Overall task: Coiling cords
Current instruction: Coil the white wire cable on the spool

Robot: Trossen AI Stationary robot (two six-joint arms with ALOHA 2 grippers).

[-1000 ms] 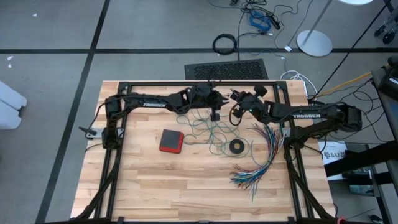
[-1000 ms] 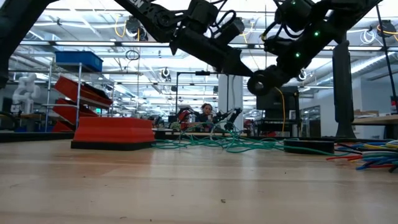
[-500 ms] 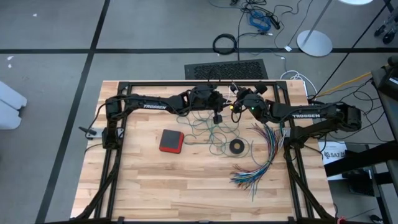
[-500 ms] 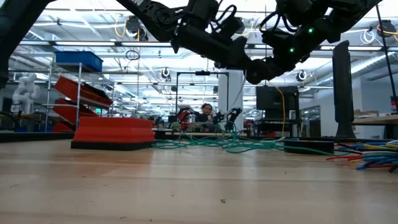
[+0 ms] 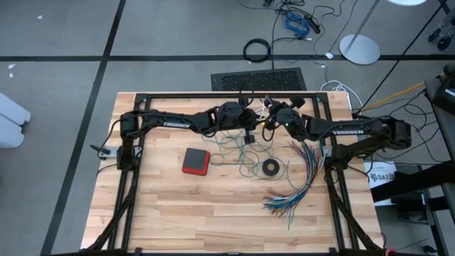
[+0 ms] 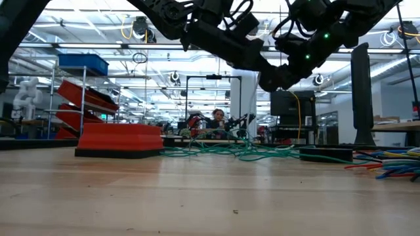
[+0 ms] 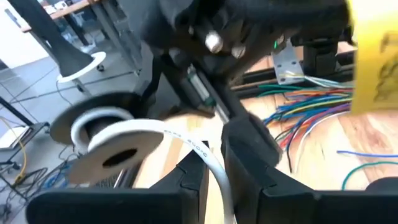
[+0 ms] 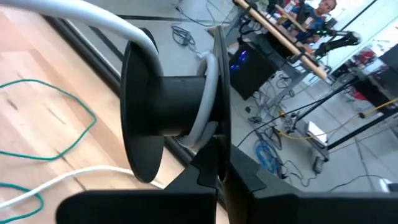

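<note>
We get 4 views: high looks straight down on the table; low sits at tabletop level; 2 wrist cams close on the spool, shared.

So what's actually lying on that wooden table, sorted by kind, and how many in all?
Thin cords: 1, a teal-green cord
Red flat block: 1
Black ring: 1
Bundle of multicoloured wires: 1
Total: 4
</note>
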